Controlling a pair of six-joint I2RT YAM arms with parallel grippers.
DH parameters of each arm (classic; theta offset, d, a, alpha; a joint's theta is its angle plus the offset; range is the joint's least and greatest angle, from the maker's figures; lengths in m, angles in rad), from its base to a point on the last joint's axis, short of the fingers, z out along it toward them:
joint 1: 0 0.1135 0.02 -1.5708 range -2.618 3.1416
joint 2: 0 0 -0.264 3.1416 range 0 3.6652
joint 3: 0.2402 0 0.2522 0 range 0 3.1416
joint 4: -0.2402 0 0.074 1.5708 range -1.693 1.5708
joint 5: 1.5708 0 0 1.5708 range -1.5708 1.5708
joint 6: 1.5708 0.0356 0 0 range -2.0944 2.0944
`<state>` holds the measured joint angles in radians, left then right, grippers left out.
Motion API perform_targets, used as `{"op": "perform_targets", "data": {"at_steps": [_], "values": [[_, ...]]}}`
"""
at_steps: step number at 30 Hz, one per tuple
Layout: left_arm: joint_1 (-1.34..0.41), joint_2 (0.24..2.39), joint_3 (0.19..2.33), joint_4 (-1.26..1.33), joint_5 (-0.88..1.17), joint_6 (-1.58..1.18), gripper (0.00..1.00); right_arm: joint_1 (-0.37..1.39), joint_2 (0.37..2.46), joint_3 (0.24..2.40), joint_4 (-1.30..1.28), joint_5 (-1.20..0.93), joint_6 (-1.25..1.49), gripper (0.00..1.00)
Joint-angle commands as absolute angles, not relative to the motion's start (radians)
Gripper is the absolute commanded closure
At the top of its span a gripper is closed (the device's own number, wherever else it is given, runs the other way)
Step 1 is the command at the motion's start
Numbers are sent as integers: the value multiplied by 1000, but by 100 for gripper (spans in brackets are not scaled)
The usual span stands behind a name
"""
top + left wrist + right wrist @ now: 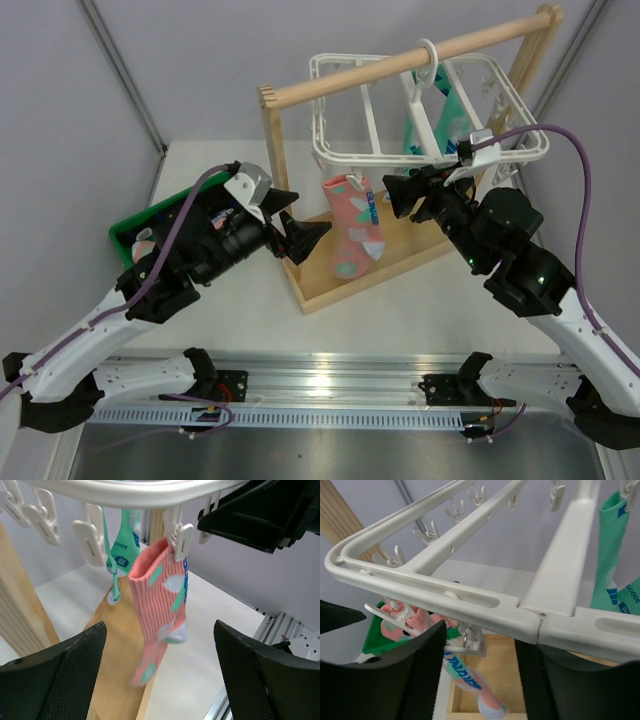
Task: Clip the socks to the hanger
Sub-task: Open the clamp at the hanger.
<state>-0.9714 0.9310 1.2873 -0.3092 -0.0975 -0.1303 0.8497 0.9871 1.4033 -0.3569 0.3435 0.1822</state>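
One salmon-pink sock [355,228] hangs by its cuff from a clip [180,541] at the near-left corner of the white hanger [335,152], which hangs from the wooden rod. My left gripper [306,218] is open and empty, just left of the sock. In the left wrist view the sock [160,605] dangles between and beyond the jaws of the left gripper [160,680]. My right gripper [399,195] is open under the hanger frame [470,597], its jaws either side of a free clip [473,642] next to the sock [470,677]. The black socks are not in view.
The light wooden rack [330,285] holds the hanger over its base board. Teal-green socks [440,120] hang at the hanger's far side. A green tray [135,228] sits at the left behind my left arm, with a bit of pink showing in it.
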Motion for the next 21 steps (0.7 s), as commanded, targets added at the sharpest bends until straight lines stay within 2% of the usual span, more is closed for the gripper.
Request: {"op": "perform_targets", "data": {"at_steps": [1, 3, 4, 7, 10, 13, 16, 21], "values": [[-1006, 950, 1327, -296, -182, -95, 10, 857, 985, 1434, -296, 402, 176, 45], [-1022, 960, 1325, -291, -192, -94, 10, 859, 986, 1436, -296, 399, 176, 49], [-1026, 963, 1321, -287, -196, -91, 10, 859, 989, 1436, -295, 397, 175, 56], [-1043, 982, 1322, -267, -198, -84, 10, 859, 992, 1437, -299, 394, 175, 65], [-1063, 1012, 1336, -244, -204, -61, 10, 861, 993, 1439, -304, 370, 186, 81], [-1088, 1043, 1342, -184, -225, -15, 10, 861, 991, 1447, -313, 339, 202, 92], [-1109, 1086, 1324, -76, -250, 64, 10, 861, 992, 1457, -325, 307, 218, 97], [-1127, 1150, 1278, 132, -262, 184, 10, 859, 1003, 1474, -345, 252, 244, 100]]}}
